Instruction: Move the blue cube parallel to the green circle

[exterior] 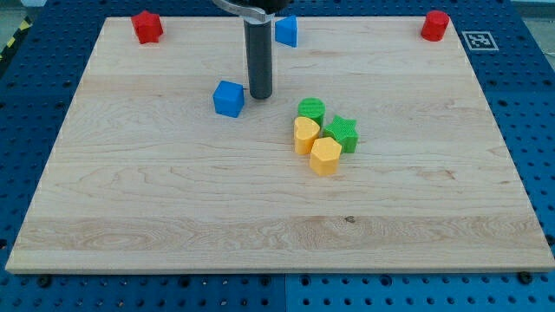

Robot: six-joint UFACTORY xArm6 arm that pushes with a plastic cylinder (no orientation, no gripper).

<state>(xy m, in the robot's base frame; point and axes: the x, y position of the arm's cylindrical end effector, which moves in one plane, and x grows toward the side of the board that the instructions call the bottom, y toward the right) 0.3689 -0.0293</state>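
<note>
The blue cube (229, 98) lies on the wooden board (173, 199), left of centre in the upper half. My tip (259, 94) stands just to the cube's right, a small gap apart. The green circle (311, 110) lies further right and slightly lower, at the top of a tight cluster.
The cluster also holds a green star (342, 133), a yellow heart (305, 135) and a yellow hexagon (325, 156). A second blue block (287, 30) sits near the top edge behind the rod. Red blocks sit at the top left (146, 27) and top right (434, 25) corners.
</note>
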